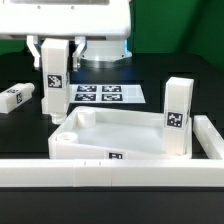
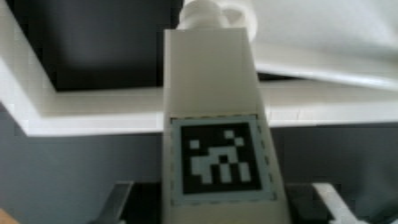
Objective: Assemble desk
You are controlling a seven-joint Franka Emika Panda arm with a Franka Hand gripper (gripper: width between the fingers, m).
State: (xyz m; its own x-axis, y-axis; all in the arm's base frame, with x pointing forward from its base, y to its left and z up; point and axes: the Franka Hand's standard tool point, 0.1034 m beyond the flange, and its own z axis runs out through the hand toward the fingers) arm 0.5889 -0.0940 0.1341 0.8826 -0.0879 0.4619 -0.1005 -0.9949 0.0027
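Black table (image 1: 20, 128) beneath, pincer (image 1: 53, 52) grasps a white leg (image 1: 52, 95) bearing a black-and-white tag (image 2: 217, 150).

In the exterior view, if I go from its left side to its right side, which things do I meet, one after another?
lying leg → gripped leg → marker board → standing leg. The tabletop and the low wall span most of the width, so they are left out.

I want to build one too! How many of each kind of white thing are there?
Desk legs: 3 (one in the hand, one lying flat, one upright)
Tabletop: 1
Marker board: 1
Low wall: 1
Total: 6
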